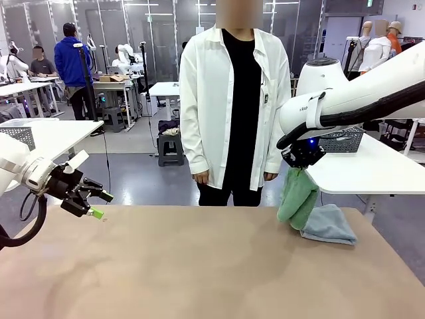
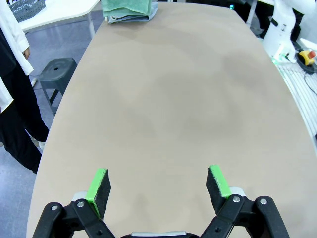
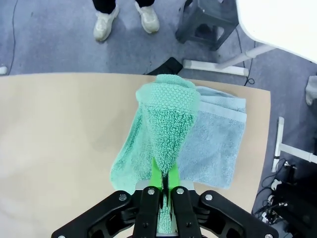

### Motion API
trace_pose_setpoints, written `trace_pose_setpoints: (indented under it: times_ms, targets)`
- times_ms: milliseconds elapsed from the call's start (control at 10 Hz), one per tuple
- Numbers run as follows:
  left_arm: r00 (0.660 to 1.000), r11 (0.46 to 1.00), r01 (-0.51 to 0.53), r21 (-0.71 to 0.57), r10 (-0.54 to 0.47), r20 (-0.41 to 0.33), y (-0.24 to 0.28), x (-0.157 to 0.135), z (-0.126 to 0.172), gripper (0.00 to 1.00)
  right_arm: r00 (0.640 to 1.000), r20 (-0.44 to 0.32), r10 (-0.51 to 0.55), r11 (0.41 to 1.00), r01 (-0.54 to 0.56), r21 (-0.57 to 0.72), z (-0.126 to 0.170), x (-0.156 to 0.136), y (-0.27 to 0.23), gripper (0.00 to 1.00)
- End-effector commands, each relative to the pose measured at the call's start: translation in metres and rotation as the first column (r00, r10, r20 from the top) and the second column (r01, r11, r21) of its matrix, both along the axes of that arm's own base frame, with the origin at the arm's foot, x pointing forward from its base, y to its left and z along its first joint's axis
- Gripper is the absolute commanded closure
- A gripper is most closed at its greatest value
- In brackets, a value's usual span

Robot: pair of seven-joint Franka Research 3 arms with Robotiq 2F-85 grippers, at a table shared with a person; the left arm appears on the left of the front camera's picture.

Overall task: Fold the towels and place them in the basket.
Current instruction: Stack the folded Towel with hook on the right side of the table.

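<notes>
now the mint green towel (image 3: 166,134) hangs bunched from the right claw (image 3: 165,186).

The right gripper (image 3: 164,184) pinches the mint green towel (image 3: 161,129), which hangs bunched from its closed fingers over the tan table (image 3: 59,139). The pale blue-grey towel (image 3: 218,141) lies flat beneath and beside it, near the table's edge. A person's white shoes (image 3: 126,20) stand on the floor beyond.
</notes>
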State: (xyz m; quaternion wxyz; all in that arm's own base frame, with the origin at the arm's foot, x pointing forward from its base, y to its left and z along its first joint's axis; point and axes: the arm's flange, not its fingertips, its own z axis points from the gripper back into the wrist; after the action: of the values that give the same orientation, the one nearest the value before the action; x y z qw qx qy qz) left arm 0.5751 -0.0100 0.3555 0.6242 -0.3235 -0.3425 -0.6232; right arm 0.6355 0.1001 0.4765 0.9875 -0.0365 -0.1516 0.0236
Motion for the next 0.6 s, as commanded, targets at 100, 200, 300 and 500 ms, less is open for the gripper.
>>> trace_pose_setpoints:
  times_ms: [100,200,300,500]
  targets:
    - [1.0,1.0,0.0,0.001,0.0,0.002,-0.001,0.0,0.0,0.02,0.993,-0.093,0.067,0.997,-0.065,0.03,-0.003,0.032,-0.025,0.95]
    - [1.0,1.0,0.0,0.001,0.0,0.002,-0.001,0.0,0.0,0.02,0.992,-0.104,0.074,0.997,-0.07,0.041,-0.007,0.04,-0.039,0.95]
    - [1.0,1.0,0.0,0.001,0.0,0.002,-0.001,0.0,0.0,0.02,0.991,-0.107,0.085,0.995,-0.079,0.061,-0.012,0.051,-0.059,0.95]
    - [1.0,1.0,0.0,0.001,0.0,0.002,-0.001,0.0,0.0,0.02,0.984,-0.15,0.09,0.992,-0.076,0.1,-0.019,0.064,-0.092,0.95]
